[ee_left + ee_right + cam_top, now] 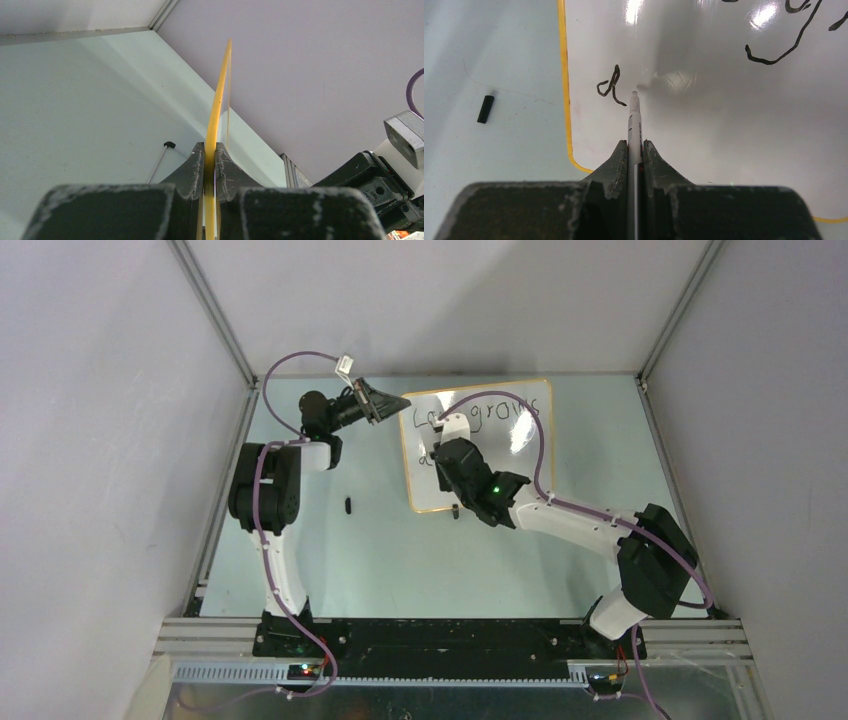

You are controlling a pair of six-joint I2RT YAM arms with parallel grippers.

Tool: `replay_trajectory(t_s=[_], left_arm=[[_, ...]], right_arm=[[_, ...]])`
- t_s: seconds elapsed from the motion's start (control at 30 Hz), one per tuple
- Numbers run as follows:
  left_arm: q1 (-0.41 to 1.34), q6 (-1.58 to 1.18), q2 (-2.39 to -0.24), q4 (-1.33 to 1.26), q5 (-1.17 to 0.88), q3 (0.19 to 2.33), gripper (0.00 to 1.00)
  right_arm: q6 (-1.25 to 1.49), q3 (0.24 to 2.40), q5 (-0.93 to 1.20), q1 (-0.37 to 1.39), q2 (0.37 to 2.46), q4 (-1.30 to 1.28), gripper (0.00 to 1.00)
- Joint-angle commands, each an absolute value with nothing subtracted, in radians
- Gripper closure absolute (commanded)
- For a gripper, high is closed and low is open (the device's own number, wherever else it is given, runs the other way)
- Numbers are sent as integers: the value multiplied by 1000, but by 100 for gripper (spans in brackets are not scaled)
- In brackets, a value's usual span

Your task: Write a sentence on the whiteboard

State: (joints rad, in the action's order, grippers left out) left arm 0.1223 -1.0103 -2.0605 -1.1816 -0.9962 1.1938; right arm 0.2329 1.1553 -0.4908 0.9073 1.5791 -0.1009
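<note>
The whiteboard [520,465] lies at the back middle of the table, its rim yellow-orange. My left gripper [388,405] is shut on its left rim, which shows edge-on in the left wrist view [216,100] between the fingers. My right gripper [452,432] hovers over the board's left part, shut on a thin white marker [634,125]. The marker tip sits just right of a black "d" [610,86] that starts the second line; I cannot tell if it touches. The first line of the sentence [497,412] reads "Lo… grows", partly hidden by the right gripper.
A small black marker cap [347,505] lies on the table left of the board, also in the right wrist view [485,109]. A black stand foot [455,510] shows at the board's near edge. Grey enclosure walls stand close on three sides.
</note>
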Motion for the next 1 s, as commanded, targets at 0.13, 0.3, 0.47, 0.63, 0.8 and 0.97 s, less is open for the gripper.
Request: replay_trajectory(t_s=[0.13, 0.3, 0.47, 0.63, 0.8, 0.97], left_arm=[[142, -985, -2014, -1195, -1011, 1188, 100], [141, -985, -2013, -1195, -1012, 1187, 100], [141, -985, -2013, -1194, -1012, 1187, 100], [142, -985, -2013, -1193, -1012, 1187, 100], [141, -985, -2014, -1194, -1011, 1187, 100], [142, -985, -2013, -1193, -1012, 1187, 100]], right_arm=[[251, 1218, -533, 905, 1594, -117, 100], [258, 1232, -542, 902, 1605, -134, 100], [265, 1245, -546, 901, 1615, -152, 100], [274, 1246, -550, 896, 1615, -161, 100], [284, 1261, -557, 892, 1628, -179, 100], [287, 1274, -562, 891, 1638, -190, 100]])
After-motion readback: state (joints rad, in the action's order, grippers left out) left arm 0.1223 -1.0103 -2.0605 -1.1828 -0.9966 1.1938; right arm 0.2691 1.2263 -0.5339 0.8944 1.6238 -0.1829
